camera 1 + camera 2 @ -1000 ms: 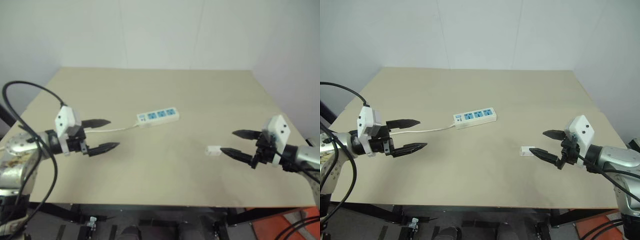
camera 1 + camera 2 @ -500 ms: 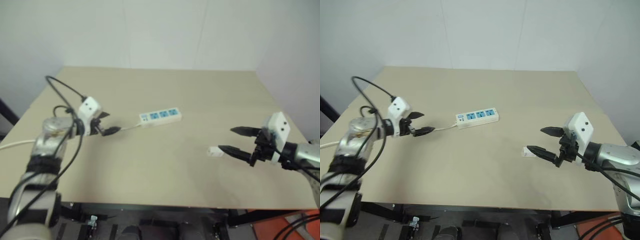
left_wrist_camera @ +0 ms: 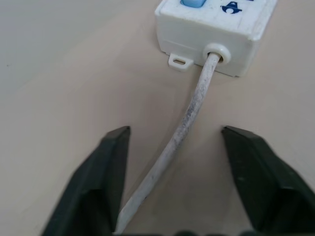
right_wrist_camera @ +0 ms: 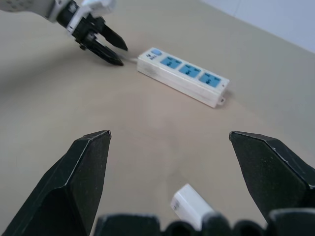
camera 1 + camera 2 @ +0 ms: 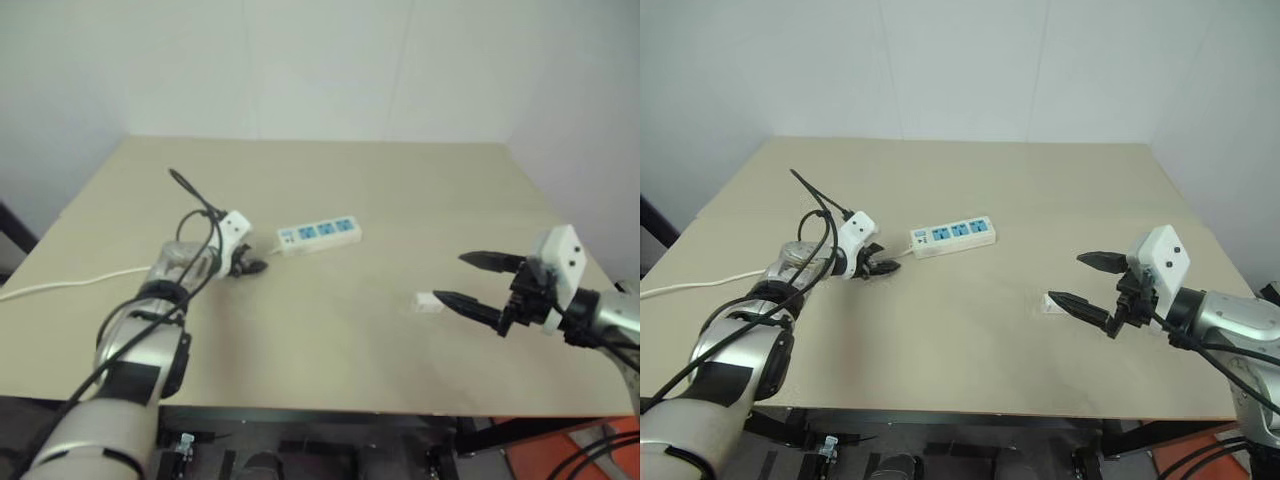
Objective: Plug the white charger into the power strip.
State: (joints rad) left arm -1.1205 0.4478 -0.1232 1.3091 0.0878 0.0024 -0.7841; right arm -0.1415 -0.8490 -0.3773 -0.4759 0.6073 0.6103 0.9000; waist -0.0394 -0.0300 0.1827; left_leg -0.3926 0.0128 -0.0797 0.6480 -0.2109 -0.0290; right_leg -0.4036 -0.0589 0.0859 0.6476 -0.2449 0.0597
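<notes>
White charger (image 5: 1054,303) unplugged, power strip (image 5: 952,236) apart.

White power strip (image 5: 953,236) with blue sockets, seemingly plain white charger (image 4: 191,206).

The left gripper (image 5: 880,268) reached forward, black fingers parted; the right gripper (image 5: 1080,282) hovered wide open.

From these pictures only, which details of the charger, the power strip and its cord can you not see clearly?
- White charger: in the right wrist view the right gripper's base covers its near end; prongs not visible.
- White charger, eye views: too small to show any prongs.
- Power strip: the left wrist view's top edge cuts off its sockets.
- Cord: its far end leaves the left eye view's left edge.
</notes>
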